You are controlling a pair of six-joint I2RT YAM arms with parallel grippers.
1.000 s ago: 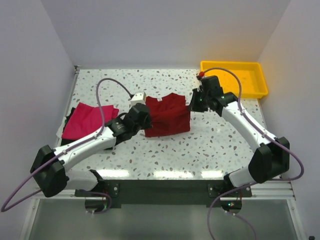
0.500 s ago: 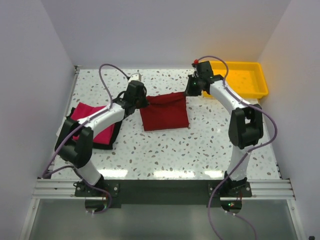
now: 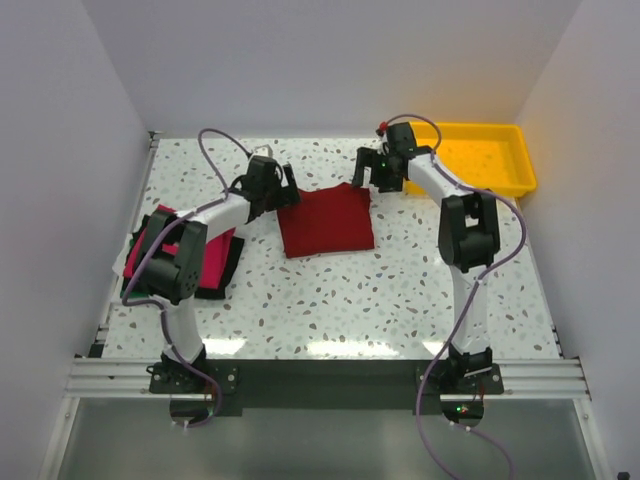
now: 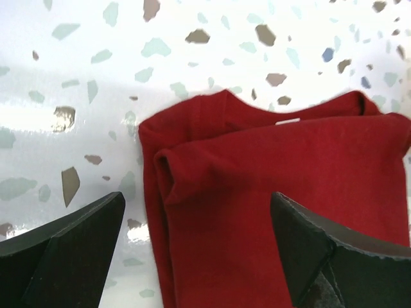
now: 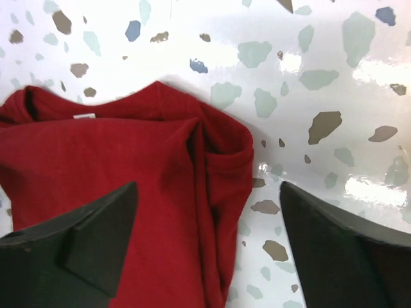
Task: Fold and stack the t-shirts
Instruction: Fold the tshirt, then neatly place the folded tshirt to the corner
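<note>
Top view: no legible writing. Both arms reach far across the table [image 3: 400,280]. The folded crimson t-shirt [image 3: 326,220] lies mid-table, left jaws at its 10 o'clock corner, right jaws at 1 o'clock. Magenta t-shirt [image 3: 140,250] at table's 9 o'clock. Left wrist: white neck tag [image 4: 288,120], unreadable; jaws wide, holding nothing, collar edge between. Right wrist: jaws wide, empty, folded corner between.

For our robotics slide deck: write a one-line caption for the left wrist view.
Open left gripper frames a corner of the folded crimson t-shirt on the speckled table.
</note>
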